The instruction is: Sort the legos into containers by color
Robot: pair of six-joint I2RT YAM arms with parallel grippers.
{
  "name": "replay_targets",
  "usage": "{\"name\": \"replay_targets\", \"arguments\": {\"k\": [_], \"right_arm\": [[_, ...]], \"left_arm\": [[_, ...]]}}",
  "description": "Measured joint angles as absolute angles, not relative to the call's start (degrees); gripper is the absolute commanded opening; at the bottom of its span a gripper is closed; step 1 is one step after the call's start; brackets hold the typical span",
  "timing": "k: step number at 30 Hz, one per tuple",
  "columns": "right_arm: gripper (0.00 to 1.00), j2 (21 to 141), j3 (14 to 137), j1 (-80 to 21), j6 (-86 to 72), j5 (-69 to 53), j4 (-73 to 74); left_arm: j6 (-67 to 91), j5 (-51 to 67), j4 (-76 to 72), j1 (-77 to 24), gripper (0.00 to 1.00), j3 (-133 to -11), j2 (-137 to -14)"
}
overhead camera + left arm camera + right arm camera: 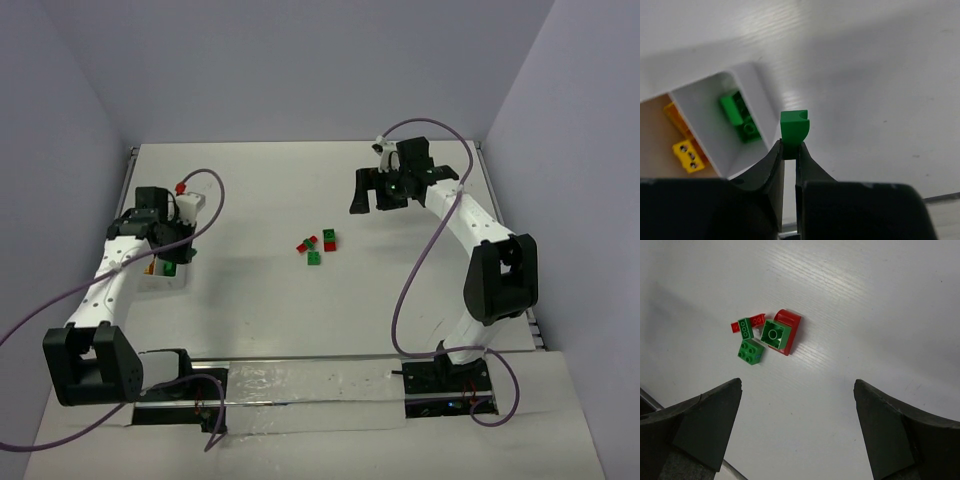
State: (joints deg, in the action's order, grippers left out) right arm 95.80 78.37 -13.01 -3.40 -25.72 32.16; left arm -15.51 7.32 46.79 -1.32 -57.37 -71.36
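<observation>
Left wrist view: the left gripper (pixel 790 148) pinches a green brick (pixel 794 127) just beside a white bin (pixel 761 92) holding another green piece (pixel 742 117). The right gripper (pixel 797 386) hangs spread wide above loose red and green legos (pixel 774 334).

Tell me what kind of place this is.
Probably a robotics lab test cell: white robot arms bolted to a plain white table, bare pale walls around it, small red and green plastic bricks laid out.
</observation>
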Motion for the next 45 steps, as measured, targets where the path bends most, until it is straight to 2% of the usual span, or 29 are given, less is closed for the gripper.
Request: {"name": "replay_targets", "arguments": {"k": [6, 11, 13, 14, 16, 20, 29, 32, 37, 40, 45], "right_arm": [[1.0, 96.1, 78.8, -13.1, -3.4, -25.7, 32.2], [1.0, 96.4, 78.9, -13.3, -3.4, -25.7, 32.1], [1.0, 96.6, 78.8, -13.3, -3.4, -25.7, 32.1], [1.0, 96.6, 78.8, -13.3, -3.4, -25.7, 32.1], [1.0, 96.7, 78.9, -13.3, -3.4, -25.7, 32.2], [1.0, 96.7, 78.8, -13.3, -3.4, -25.7, 32.2], [1.0, 96.8, 78.8, -13.4, -3.4, -25.7, 32.1], [1.0, 96.8, 78.8, -13.4, -3.4, -25.6, 32.1], [1.0, 96.8, 78.8, -13.4, -3.2, -25.0, 32.1], [1.0, 96.8, 78.8, -13.4, -3.1, -24.5, 32.2], [1.0, 96.8, 78.8, -13.3, -2.6, -23.2, 32.2]], "left_arm": [[-17.2, 2.3, 47.4, 8.2, 0.0, -56.4, -72.4], [-17.9, -0.2, 46.5, 9.6, 0.09, -56.4, -73.5], [-18.2, -0.8, 46.1, 9.6, 0.15, -56.4, -74.7], [-18.2, -1.0, 45.9, 9.6, 0.26, -56.4, -75.3], [-18.4, -1.4, 45.7, 9.7, 0.39, -56.4, -76.3], [-18.3, -0.9, 45.4, 9.8, 0.5, -56.5, -77.0], [-18.9, 4.9, 45.7, 9.4, 0.52, -61.9, -77.4], [-18.0, 7.2, 44.3, 4.7, 0.52, -64.0, -77.4], [-13.5, 10.2, 39.2, -12.1, 0.52, -64.9, -79.3], [-10.7, 12.7, 34.9, -20.9, 0.51, -66.1, -84.3], [-7.6, 14.8, 29.6, -29.6, 0.5, -69.4, -94.7]]}}
